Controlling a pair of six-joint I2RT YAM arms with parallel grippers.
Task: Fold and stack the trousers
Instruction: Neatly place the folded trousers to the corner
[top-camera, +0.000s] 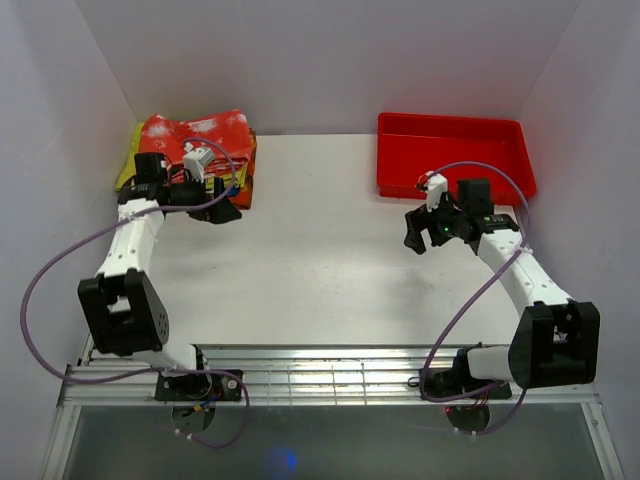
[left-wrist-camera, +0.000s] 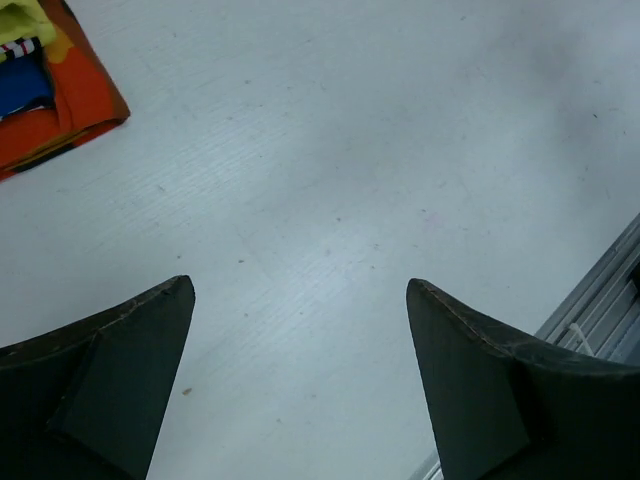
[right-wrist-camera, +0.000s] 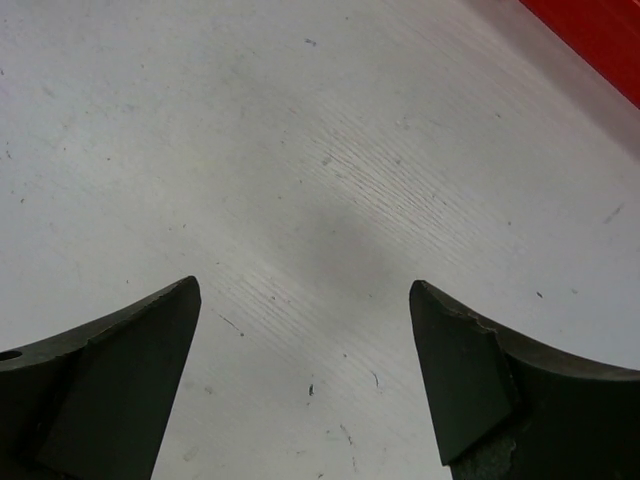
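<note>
Red-orange mottled trousers (top-camera: 205, 132) lay folded atop the clothing pile (top-camera: 247, 172) at the far-left corner of the table (top-camera: 320, 260), while left gripper (left-wrist-camera: 300, 295) and right gripper (right-wrist-camera: 305, 295) both hung spread wide, holding nothing.

A white surface (top-camera: 320, 260), finely scratched and speckled, spreads beneath the left pincer (top-camera: 225, 212) and the right pincer (top-camera: 417, 242). Plain pale walls (top-camera: 320, 60) close it in beyond both pincers and on the outer side of each. Behind them runs a slatted metal rail (top-camera: 330, 375), then a dark glossy panel (top-camera: 400, 450) with a blue glint (top-camera: 281, 460). The light is soft and even.
</note>
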